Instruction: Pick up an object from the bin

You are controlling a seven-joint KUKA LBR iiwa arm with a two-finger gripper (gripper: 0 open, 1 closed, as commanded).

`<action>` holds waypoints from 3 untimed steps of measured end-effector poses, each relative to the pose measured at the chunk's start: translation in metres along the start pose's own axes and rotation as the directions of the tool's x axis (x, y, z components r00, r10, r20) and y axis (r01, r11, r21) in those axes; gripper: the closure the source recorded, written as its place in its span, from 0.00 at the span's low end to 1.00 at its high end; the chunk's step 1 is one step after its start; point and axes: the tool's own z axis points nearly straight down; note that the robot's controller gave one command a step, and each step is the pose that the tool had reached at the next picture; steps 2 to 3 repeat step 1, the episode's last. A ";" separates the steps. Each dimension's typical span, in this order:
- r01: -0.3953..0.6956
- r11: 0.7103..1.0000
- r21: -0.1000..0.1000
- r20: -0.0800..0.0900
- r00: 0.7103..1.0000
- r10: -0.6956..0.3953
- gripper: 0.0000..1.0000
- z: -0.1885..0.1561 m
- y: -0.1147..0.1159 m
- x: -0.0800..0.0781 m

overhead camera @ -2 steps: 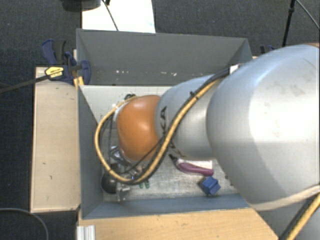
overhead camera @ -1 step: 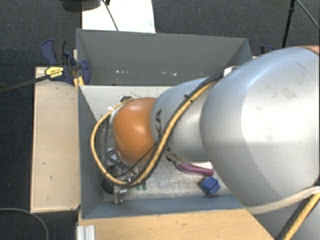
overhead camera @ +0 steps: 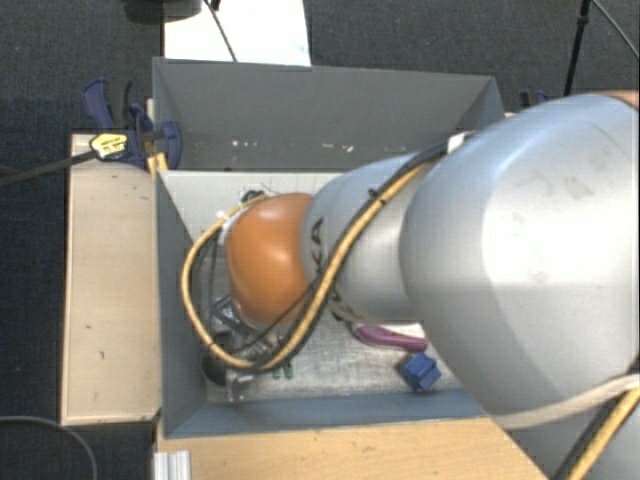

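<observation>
Down in the near-left corner of the bin (overhead camera: 320, 118), my claw (overhead camera: 235, 373) may be open or closed; I cannot tell. A small green piece (overhead camera: 286, 371) lies just right; best lift straight, clear of the wall.

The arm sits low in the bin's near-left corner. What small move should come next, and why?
Probably a short straight lift. The gripper is down by the bin floor, close to two walls, and the arm hides what lies under it; the purple stick and blue block lie apart, toward the view's right.
</observation>
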 end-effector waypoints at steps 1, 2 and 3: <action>0.089 0.996 -0.001 0.008 0.996 -0.089 1.00 -0.146 -0.002 0.000; 0.089 0.996 -0.001 0.008 0.996 -0.089 1.00 -0.146 -0.002 0.000; 0.089 0.996 -0.001 0.008 0.996 -0.089 1.00 -0.146 -0.002 0.000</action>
